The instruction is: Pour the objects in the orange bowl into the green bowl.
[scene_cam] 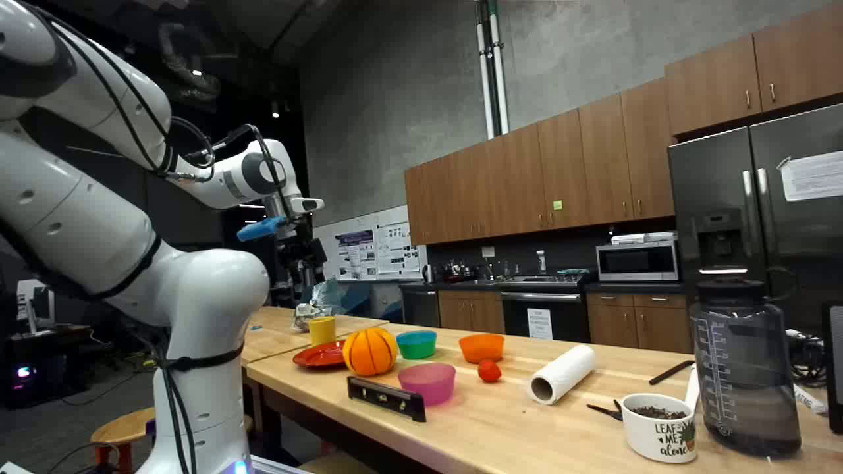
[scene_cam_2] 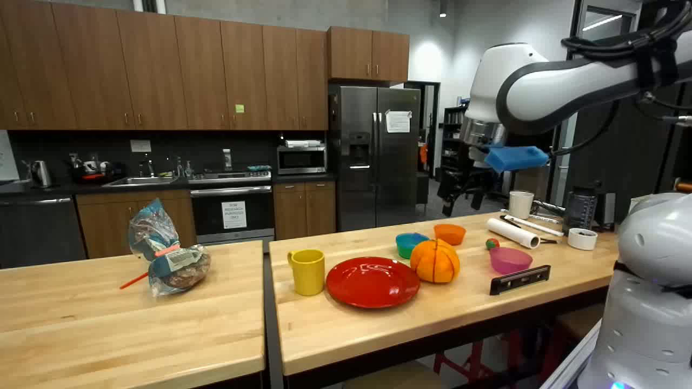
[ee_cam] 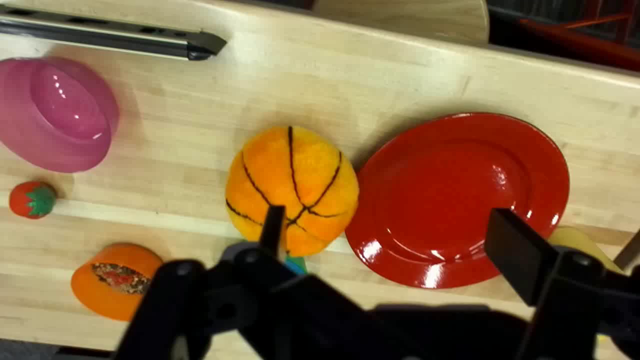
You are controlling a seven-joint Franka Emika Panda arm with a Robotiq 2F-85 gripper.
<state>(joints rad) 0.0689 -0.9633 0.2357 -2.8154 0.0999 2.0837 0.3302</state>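
The orange bowl stands upright on the table in both exterior views. In the wrist view the orange bowl lies at the lower left with small brown and red bits inside. The green bowl, with a blue inside, stands near it, behind the pumpkin in an exterior view. In the wrist view only a sliver of the green bowl shows; the pumpkin and a finger hide the rest. My gripper is open and empty, high above the table, also seen in an exterior view.
A plush pumpkin touches or nearly touches a red plate. A yellow mug, pink bowl, black level, strawberry, paper roll, white pot and bottle stand around.
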